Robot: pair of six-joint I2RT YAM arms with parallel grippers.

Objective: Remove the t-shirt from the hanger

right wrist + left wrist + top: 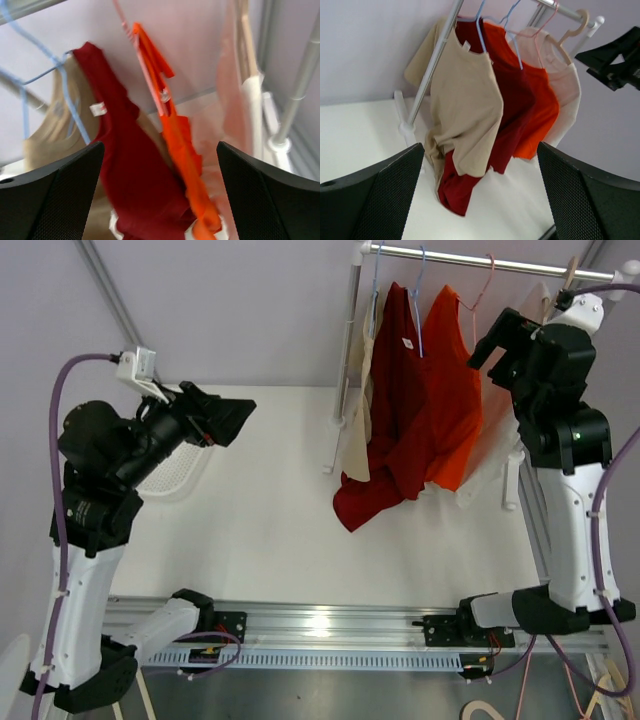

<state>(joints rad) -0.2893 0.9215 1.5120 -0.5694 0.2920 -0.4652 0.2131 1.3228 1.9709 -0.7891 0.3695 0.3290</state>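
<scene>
Orange t-shirt (452, 400) hangs beside right hand (497, 342)

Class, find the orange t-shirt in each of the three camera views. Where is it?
Top external: orange t-shirt, upper right, hanging under the rail.
Left wrist: upper centre-right, third garment from the left.
Right wrist: centre, seen edge-on.
Shared landmark: the dark red t-shirt hanging directly on its left in every view.

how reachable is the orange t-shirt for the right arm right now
Probably yes: the right gripper is open, up near the rail and facing the orange t-shirt. The pale pink shirt hanging on the arm's side of it might crowd the approach.
</scene>
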